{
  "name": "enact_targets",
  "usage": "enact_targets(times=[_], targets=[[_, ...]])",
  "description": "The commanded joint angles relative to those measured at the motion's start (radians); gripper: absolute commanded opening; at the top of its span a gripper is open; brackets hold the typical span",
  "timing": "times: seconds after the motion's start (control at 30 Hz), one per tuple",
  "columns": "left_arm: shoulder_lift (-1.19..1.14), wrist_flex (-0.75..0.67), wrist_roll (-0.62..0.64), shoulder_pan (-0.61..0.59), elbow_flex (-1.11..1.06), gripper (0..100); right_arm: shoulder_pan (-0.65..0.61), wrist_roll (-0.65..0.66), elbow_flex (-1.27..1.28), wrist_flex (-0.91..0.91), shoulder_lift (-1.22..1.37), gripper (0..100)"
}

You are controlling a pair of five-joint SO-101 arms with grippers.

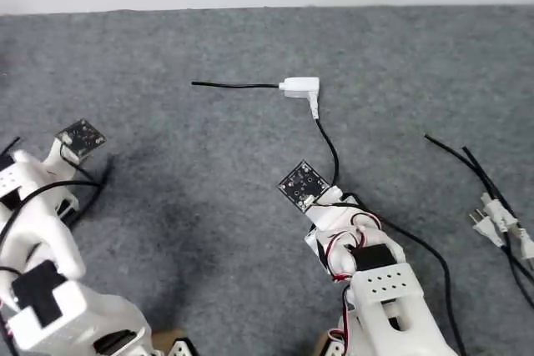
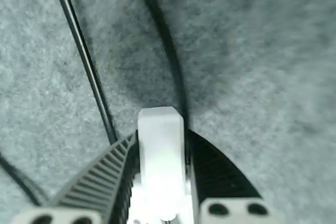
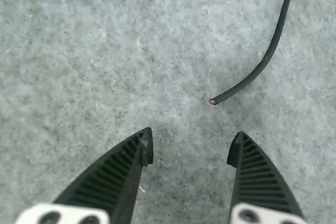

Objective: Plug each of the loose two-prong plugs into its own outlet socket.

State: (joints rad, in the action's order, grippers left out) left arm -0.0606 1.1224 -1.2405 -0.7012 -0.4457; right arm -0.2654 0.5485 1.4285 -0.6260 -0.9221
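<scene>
Two loose plugs (image 1: 499, 221), white with black cords, lie bunched on the grey carpet (image 1: 209, 231), well to the right of the white outlet socket (image 1: 299, 86). A small plug (image 1: 313, 107) sits at the socket's end. Far left of the socket, the left gripper (image 2: 161, 136) clamps a white block (image 2: 160, 124), possibly a plug body. The right gripper (image 3: 193, 135) hangs part open over the carpet, near a cord end (image 3: 212, 100).

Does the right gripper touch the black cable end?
Apart. The right wrist view shows bare carpet between the right gripper and the black cable end.
</scene>
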Motion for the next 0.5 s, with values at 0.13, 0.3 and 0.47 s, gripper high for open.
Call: enact_targets(times=[0.13,0.3,0.47], targets=[[0.336,0.282,-0.003,0.126,0.105,9,-0.01,-0.002,-0.002,0.027,-0.021,23.4],[0.485,0.411,0.002,0.31,0.102,9,0.005,-0.002,-0.002,0.027,-0.028,23.4],[0.511,0.333,0.126,0.582,0.007,9,0.114,-0.002,-0.012,0.048,-0.03,23.4]])
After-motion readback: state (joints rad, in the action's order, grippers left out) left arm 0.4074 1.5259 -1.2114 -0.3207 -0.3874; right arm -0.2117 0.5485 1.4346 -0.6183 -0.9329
